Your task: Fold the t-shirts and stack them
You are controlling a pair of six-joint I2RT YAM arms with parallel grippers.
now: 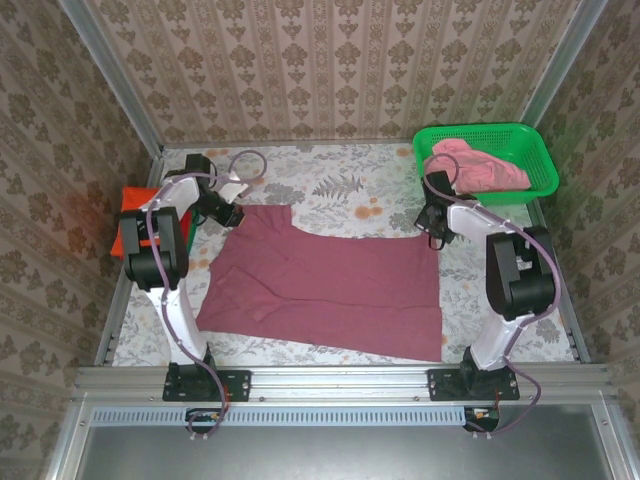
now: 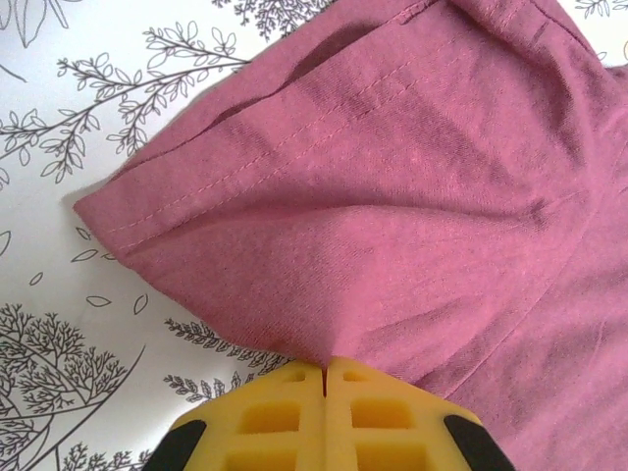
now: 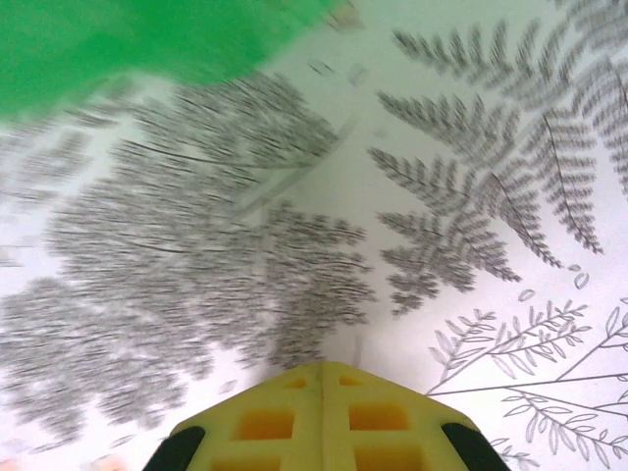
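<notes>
The table (image 1: 340, 185), covered in a white cloth printed with leaves and ferns, carries the maroon t-shirt (image 1: 330, 280) spread flat across its middle, one sleeve reaching toward the far left. At the far right corner stands the green mesh basket (image 1: 500, 135), with a pink t-shirt (image 1: 480, 170) bunched inside it. The left gripper (image 2: 324, 365) sits at the maroon shirt's far left sleeve, its yellow fingers pressed together on a pinch of that cloth, creases fanning out from the tips. The right gripper (image 3: 324, 368) hangs near the shirt's far right corner, beside the basket, its jaws closed on nothing above bare fern print.
</notes>
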